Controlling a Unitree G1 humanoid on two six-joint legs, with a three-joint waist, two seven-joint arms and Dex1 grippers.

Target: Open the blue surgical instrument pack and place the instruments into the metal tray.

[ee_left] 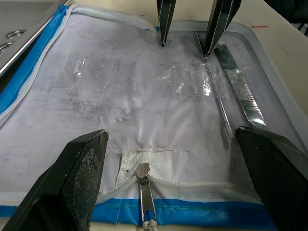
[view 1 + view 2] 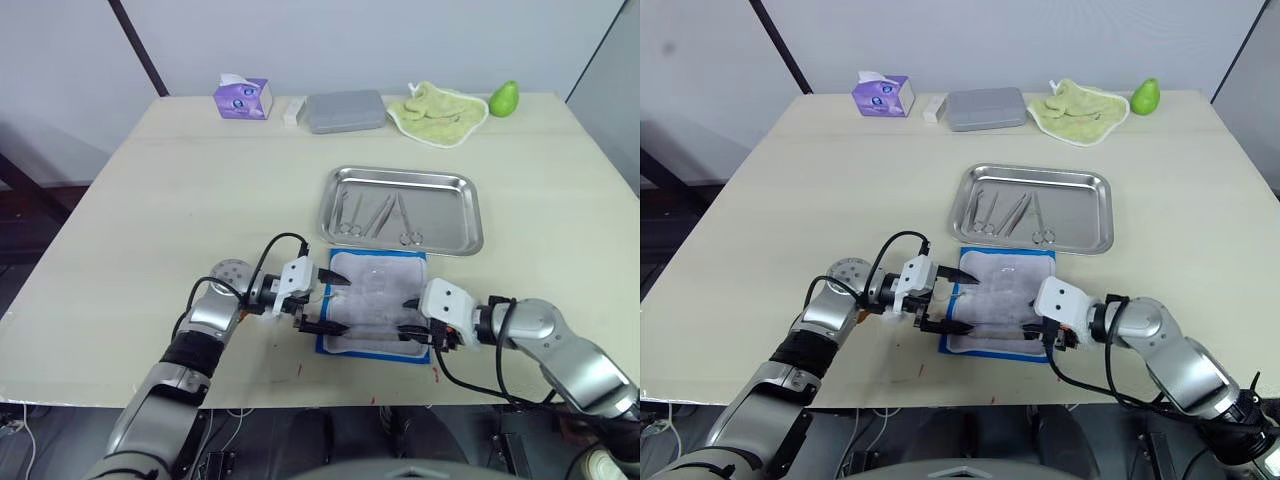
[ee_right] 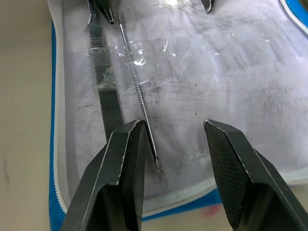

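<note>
Looking down from the head camera, we find the blue surgical instrument pack [image 2: 375, 302] lying unfolded on the counter [image 2: 150, 220], white lining up, just in front of the metal tray [image 2: 465, 215]. Several ring-handled instruments [image 2: 375, 218] lie in the tray. The left gripper [image 2: 327, 305] sits at the pack's left edge with its fingers spread apart, grasping nothing. The right gripper [image 2: 408, 318] sits at the pack's right edge, fingers likewise parted. Along the far edge we note a purple tissue box [image 2: 243, 97], a grey flat box [image 2: 345, 111], a green cloth [image 2: 437, 108] and a green pear-shaped object [image 2: 504, 98].

From the left wrist view, we see the lining with clear pockets, a zipper pull [image 1: 145, 192] at the near blue border, and a flat steel handle [image 1: 240, 89] beside a thin probe [image 1: 217, 103] under plastic.

From the right wrist view, the fingers [image 3: 127, 178] straddle the loop end of the thin probe, not touching it; the flat handle lies just beside.
</note>
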